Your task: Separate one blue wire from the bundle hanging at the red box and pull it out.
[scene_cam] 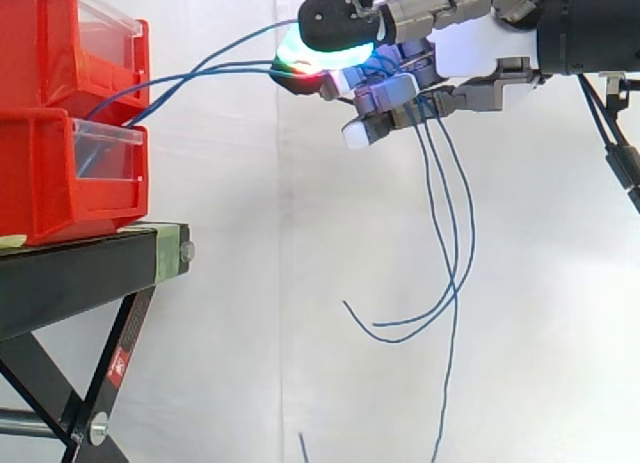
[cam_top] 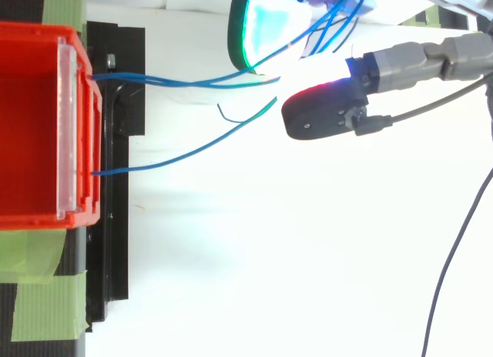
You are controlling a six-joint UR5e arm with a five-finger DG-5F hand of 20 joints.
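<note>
Hand (scene_cam: 470, 58) at upper right of side view, fingers curled but apart, the blue wires (scene_cam: 225, 76) running loosely between them. The strands span leftward to the red box (scene_cam: 35, 183) at the left edge. Loose tails (scene_cam: 447, 233) dangle below the hand. From above, the strands enter the box front. My read: the bundle runs loosely between the fingers, several strands together. No single wire is isolated and none is free of the box yet.

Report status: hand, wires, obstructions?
Hand open around several wires, not one. Wires span from bins to hand, none out yet; ends dangle below hand. Nothing blocking the pull.
</note>
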